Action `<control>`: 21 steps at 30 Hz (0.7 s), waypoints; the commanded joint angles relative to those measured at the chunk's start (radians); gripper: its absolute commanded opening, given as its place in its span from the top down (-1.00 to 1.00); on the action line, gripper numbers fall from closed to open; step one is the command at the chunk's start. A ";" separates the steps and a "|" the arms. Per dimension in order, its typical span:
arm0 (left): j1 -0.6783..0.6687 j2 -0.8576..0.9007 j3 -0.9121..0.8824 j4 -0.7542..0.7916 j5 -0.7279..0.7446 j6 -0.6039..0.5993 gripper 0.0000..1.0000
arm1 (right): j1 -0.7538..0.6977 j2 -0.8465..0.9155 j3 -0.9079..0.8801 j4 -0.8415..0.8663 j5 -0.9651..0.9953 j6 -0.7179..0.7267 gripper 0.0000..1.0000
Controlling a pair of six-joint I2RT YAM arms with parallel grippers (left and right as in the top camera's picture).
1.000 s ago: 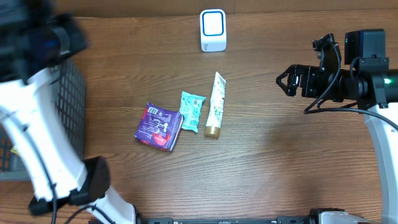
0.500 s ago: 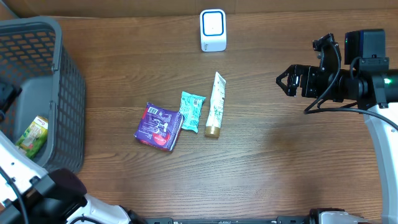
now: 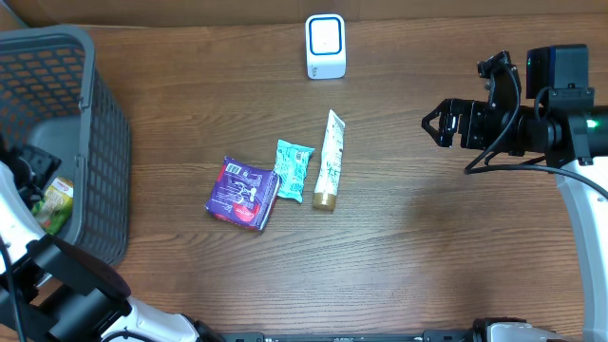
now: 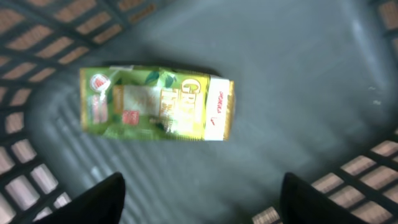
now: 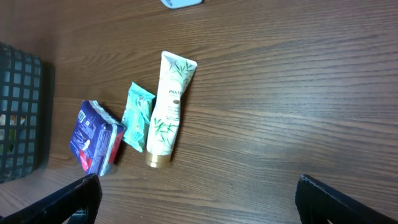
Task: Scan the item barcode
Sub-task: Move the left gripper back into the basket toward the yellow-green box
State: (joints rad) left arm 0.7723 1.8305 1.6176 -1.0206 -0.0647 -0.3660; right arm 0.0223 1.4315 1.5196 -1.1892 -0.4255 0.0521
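Green packet [image 4: 155, 102] lies flat in the basket [image 3: 95, 114] at the bench's [image 3: 427, 237] left edge, with the left tool [image 4: 202, 199] released and empty above it. Purple pack [image 3: 243, 193], sachet [image 3: 293, 170] and tube [image 3: 330, 160] lie mid-bench; scanner [image 3: 325, 46] stands at the far edge. Right tool [image 3: 429, 124] is released and empty.

The wooden table [image 3: 427, 237] bears a grey basket [image 3: 106, 142] at its left edge, a white scanner [image 3: 325, 46] far back, and mid-table a purple pack [image 3: 243, 193], teal packet [image 3: 293, 170] and white tube [image 3: 330, 160] side by side.
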 commanded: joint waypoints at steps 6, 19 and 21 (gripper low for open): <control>-0.002 0.000 -0.220 0.153 -0.020 0.174 -0.59 | 0.006 -0.004 0.025 0.006 0.006 0.000 -1.00; -0.003 0.000 -0.322 0.325 -0.082 0.360 -0.92 | 0.006 -0.004 0.025 0.006 0.005 0.000 -1.00; -0.003 0.000 -0.322 0.344 -0.081 0.397 -0.96 | 0.006 -0.004 0.025 0.006 0.005 0.000 -1.00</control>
State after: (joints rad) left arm 0.7723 1.8309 1.3075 -0.6930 -0.1287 -0.0521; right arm 0.0219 1.4315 1.5196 -1.1892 -0.4255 0.0521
